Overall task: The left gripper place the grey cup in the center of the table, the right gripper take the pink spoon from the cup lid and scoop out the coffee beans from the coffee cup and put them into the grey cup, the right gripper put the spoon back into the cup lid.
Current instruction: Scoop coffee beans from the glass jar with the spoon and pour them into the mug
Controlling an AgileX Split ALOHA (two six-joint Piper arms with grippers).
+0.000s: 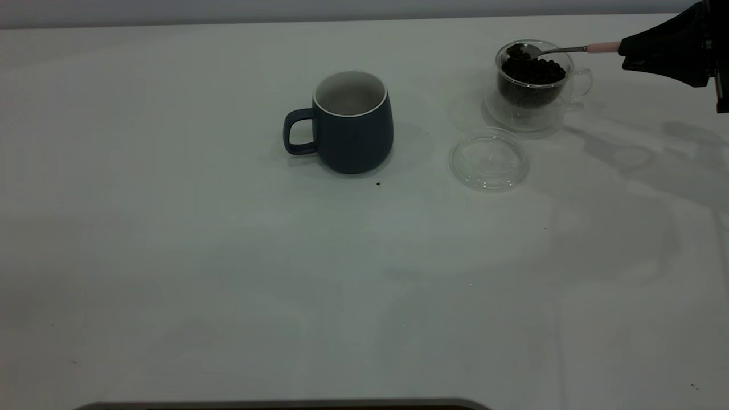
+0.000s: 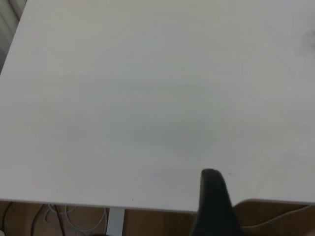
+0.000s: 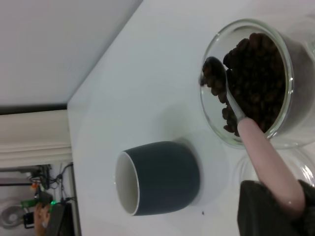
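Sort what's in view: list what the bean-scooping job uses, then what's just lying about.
In use:
- right gripper, shut on the pink spoon
- coffee beans in the coffee cup
- grey cup, still without beans
- cup lid, bare, in front of the coffee cup
- table

Lying about:
- dark crumb by the grey cup
- left gripper, idle at the table edge

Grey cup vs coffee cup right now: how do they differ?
The grey cup is opaque blue-grey with a white inside; the coffee cup is clear glass. The grey cup looks empty; the coffee cup holds coffee beans. The grey cup stands alone near the table centre; the pink spoon, held by the right gripper, sits loaded over the coffee cup's rim. Both stand upright and have handles.
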